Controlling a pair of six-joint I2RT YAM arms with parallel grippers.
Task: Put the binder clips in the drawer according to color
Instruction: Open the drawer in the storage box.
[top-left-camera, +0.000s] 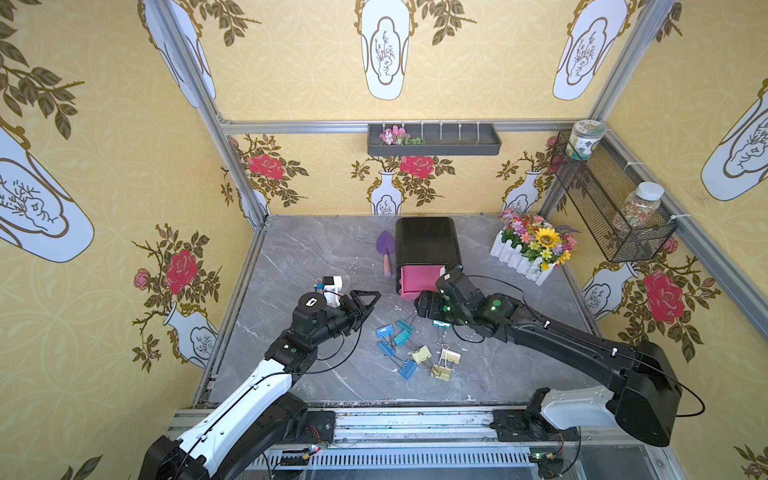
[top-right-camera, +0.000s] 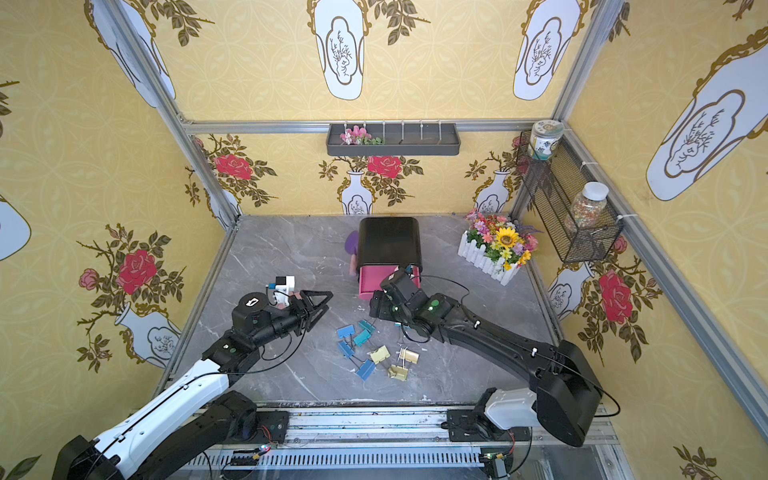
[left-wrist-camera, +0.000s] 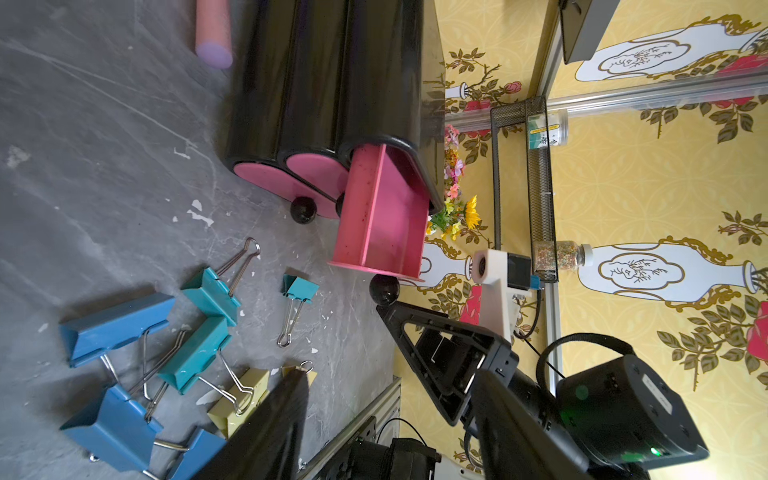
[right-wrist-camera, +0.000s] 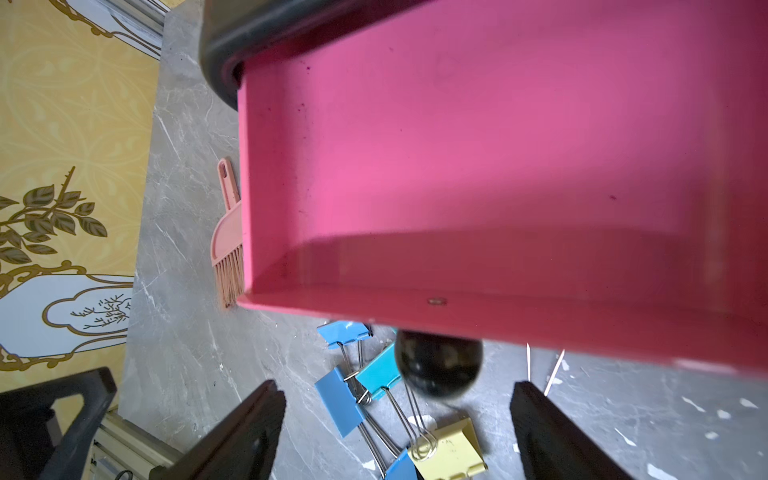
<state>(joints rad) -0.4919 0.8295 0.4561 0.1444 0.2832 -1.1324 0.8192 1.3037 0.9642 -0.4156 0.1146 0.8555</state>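
— How are the fingers (right-wrist-camera: 253, 419) of the right gripper (right-wrist-camera: 397, 386) set?

— They are spread wide, one on each side of the black knob (right-wrist-camera: 438, 363). The knob is not touched and nothing is gripped. The left gripper (top-left-camera: 368, 305) is held apart and empty as well, near the clips on their left.

— Where are the task's things found?

— The top drawer (top-left-camera: 417, 282) of the black cabinet (top-left-camera: 426, 241) is drawn out, and its pink inside is seen bare. The two drawers below it are shut. The binder clips (top-left-camera: 411, 349) are all gathered on the table just in front, blue, teal and pale yellow, with several wire handles crossed.

— Which step is judged to be in hand?

— The drawer appears to be opened and no clip is sorted yet. A first clip of one colour is probably to be picked. It would need to be taken by its body and lifted free of the tangled handles, so that no neighbour is dragged along.

— And the surface, the room?

— A grey marbled tabletop (top-left-camera: 311, 257) is seen, flecked with white chips. A purple trowel (top-left-camera: 385, 245) is laid beside the cabinet and a fenced flower box (top-left-camera: 528, 249) is set at the far right corner. The cell is walled in yellow paper printed with vases and roses. A grey shelf tray (top-left-camera: 434, 141) and a wire basket (top-left-camera: 611, 208) with two jars are hung on it.
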